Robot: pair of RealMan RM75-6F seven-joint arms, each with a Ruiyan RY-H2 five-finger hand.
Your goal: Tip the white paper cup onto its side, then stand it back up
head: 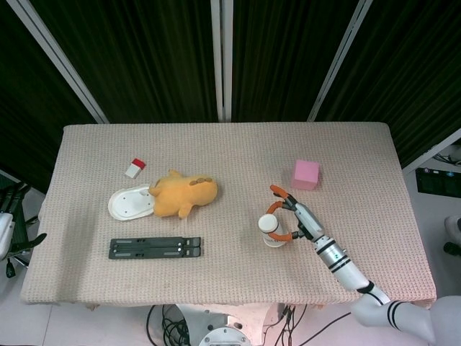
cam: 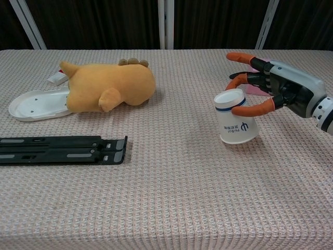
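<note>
The white paper cup (head: 270, 231) (cam: 237, 122) stands mouth down on the table, right of centre, with its narrow base up, and it leans slightly. My right hand (head: 299, 220) (cam: 276, 91) reaches in from the right and holds the cup near its upper end. The thumb crosses the cup's front side, and curled orange-tipped fingers (cam: 237, 82) sit behind it. The cup's wide rim looks to rest on the cloth. Only the head view shows my left hand.
A yellow plush toy (head: 184, 196) (cam: 112, 86) lies left of centre against a white oval dish (head: 130, 204). A black folded stand (head: 155, 248) (cam: 60, 149) lies at the front left. A pink block (head: 305, 174) sits behind my right hand, and a small red-and-white object (head: 135, 167) lies at the far left.
</note>
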